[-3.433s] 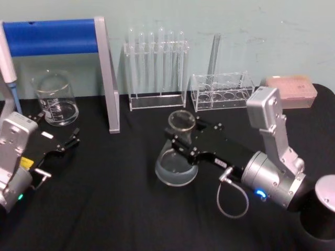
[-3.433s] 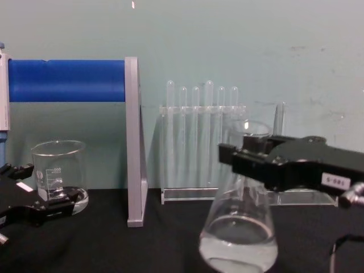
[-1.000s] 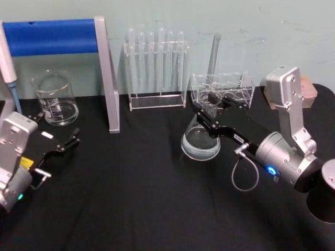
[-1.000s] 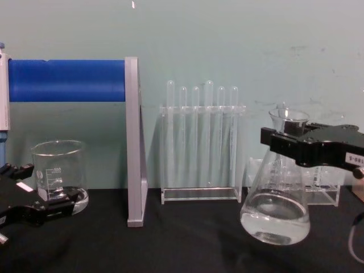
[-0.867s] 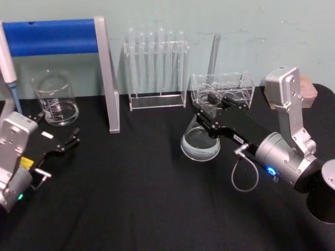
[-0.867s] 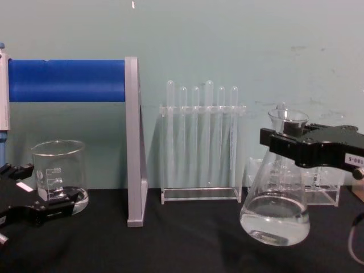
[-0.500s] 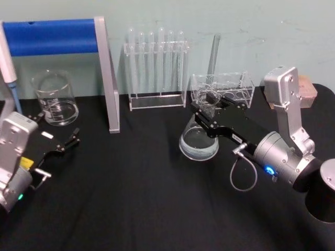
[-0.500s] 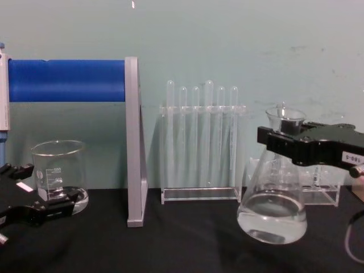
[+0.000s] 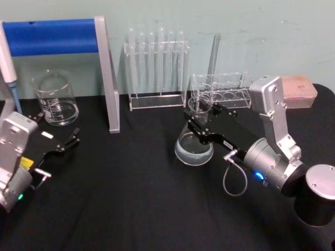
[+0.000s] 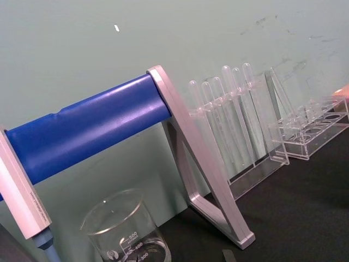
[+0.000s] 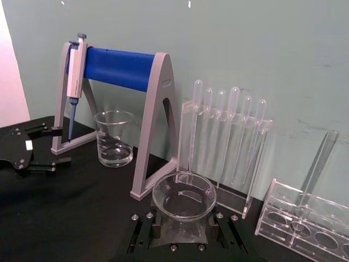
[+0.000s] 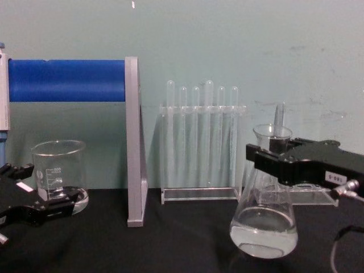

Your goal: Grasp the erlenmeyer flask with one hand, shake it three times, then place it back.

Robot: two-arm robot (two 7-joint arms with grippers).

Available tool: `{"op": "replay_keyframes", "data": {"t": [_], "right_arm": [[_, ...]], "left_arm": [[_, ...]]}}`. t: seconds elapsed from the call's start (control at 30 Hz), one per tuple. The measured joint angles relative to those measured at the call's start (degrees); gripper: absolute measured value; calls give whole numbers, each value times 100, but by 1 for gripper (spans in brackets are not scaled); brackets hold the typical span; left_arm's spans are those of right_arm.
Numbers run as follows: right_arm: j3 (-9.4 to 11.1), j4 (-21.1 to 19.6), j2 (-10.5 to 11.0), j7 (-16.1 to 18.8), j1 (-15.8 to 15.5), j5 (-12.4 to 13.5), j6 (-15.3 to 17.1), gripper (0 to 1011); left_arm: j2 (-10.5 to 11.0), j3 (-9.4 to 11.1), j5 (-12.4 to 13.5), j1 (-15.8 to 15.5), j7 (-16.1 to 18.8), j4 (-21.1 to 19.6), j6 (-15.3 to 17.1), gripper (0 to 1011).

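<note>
Jaws of the left gripper point(image 9: 56, 132) stand spread with nothing between them. The arm is parked low on the black cloth point(image 9: 131, 209) at the left edge, well apart from the work, so this looks like a one-arm job.

Behind it is a pipette stand point(image 9: 52, 36) with a blue crossbar, and a pipette point(image 9: 8, 68) hangs from its end. A beaker point(image 9: 55, 99) sits under the bar near the wall. A tall rack of test tubes point(image 9: 156, 68) follows, set back along the wall. That keeps the middle of the cloth free for swinging glass.

Right of centre is the erlenmeyer flask point(image 12: 263, 227), upright, with clear liquid pooled in its wide base. The right gripper point(image 12: 270, 165) comes in from the right with its jaws closed narrow on the neck, just under the flared rim.

- The neck is the only part slim enough to clamp.
- The flare should stop the glass sliding down.
- A high hold keeps the heavy base hanging plumb.

I cannot tell whether the base touches the cloth. It is in front of a low clear rack point(image 9: 222, 89), near but apart from it. Whether this is set-down or some other stage, I cannot tell either. The grip should be released only once the base is flat.

A pink box point(image 9: 296, 89) sits against the wall at far right.
</note>
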Motion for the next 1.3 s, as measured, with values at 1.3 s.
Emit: {"op": "replay_keyframes", "data": {"t": [1.3], "right_arm": [[-123, 624, -200, 148, -44, -194, -337, 449]], "left_arm": [[0, 0, 0, 0, 0, 0, 0, 1001]]}}
